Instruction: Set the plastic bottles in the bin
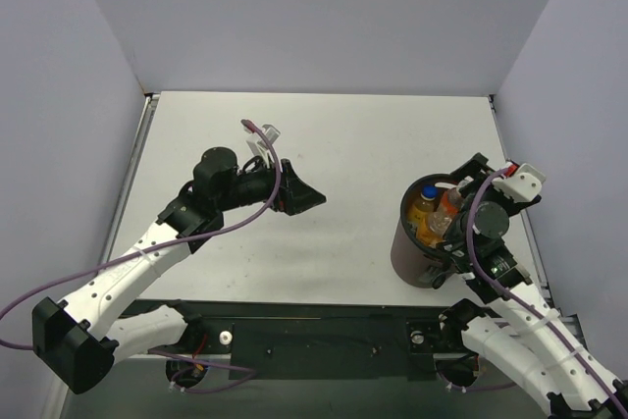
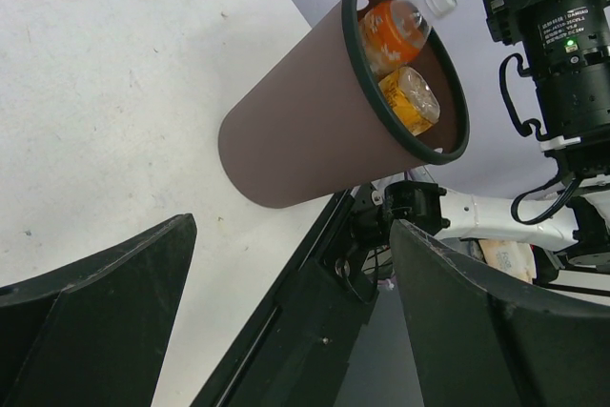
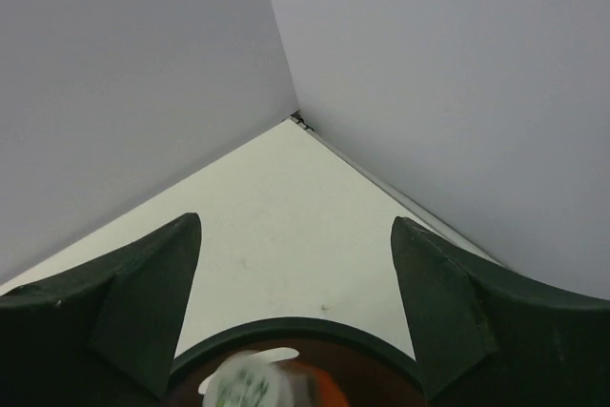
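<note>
The dark brown bin (image 1: pixel 417 247) stands at the right of the table. Inside it I see a yellow bottle with a blue cap (image 1: pixel 426 205) and an orange bottle with a white cap (image 1: pixel 449 203). The left wrist view shows the bin (image 2: pixel 305 131) holding the orange bottle (image 2: pixel 389 33) and a clear bottle. My right gripper (image 1: pixel 465 211) is open over the bin's right side. In its wrist view (image 3: pixel 295 226) a blurred white-capped orange bottle (image 3: pixel 250 386) lies below it, inside the rim (image 3: pixel 362 338). My left gripper (image 1: pixel 304 198) is open and empty (image 2: pixel 294 235). I see one colourless bottle.
The table (image 1: pixel 353 144) is walled by pale panels at the back and both sides. The black arm mount (image 1: pixel 314 336) runs along the near edge. The right arm's wrist camera (image 2: pixel 572 45) shows beside the bin in the left wrist view.
</note>
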{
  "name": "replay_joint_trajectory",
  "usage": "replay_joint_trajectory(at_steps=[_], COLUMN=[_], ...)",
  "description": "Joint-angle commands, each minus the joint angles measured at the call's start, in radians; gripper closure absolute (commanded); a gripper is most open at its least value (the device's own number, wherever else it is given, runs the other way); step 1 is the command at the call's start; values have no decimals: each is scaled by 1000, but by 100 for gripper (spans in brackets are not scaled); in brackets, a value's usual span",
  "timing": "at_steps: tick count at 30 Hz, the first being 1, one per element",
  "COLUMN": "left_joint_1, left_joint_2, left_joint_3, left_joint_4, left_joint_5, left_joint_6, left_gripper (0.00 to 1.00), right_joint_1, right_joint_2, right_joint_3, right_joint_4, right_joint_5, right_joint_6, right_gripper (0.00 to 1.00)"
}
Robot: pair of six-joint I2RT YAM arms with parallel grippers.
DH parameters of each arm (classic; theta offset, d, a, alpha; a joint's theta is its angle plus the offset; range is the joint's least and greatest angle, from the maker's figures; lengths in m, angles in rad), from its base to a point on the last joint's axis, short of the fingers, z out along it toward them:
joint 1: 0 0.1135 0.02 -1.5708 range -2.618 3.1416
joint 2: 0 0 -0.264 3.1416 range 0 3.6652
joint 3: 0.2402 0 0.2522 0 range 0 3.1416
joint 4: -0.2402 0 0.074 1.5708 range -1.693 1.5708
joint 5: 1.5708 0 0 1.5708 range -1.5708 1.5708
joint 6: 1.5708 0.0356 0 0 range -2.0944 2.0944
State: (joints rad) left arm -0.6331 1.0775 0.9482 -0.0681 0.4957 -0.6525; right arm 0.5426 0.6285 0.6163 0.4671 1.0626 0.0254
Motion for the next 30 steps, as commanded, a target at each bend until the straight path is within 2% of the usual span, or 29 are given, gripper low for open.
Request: replay_joint_trajectory(at_steps=[1,6,9,13,18,23,30], left_joint_1=[6,6,10,23,52,96,151], left_joint_2=[-1,4,-8,-39,-86,-134,-205], left_joint_3=[4,12,38,64,87,95,90], left_joint_4=[53,44,-25,-111,-252,-352,-512], left_joint_5=[24,11,-20,-74,-183,-267,-362], left_joint_6=[-9,8,40,94,154,183,226], left_gripper=[5,5,5,5,5,5,5], right_joint_1=[-4,-4,-4,-4,-1,-1,-1], right_joint_2=[-6,-3,25,132,284,401,479], right_joint_3=[74,229,406,659,858,959,959], right_joint_4=[-91,-252,-463,-816,-1071,-1168,-1196], right_joint_5=[7,7,-29,-148,-387,-604,-621], right_joint_6=[57,83,108,174,240,284,320], right_gripper=[19,13,11,11,11,10,6])
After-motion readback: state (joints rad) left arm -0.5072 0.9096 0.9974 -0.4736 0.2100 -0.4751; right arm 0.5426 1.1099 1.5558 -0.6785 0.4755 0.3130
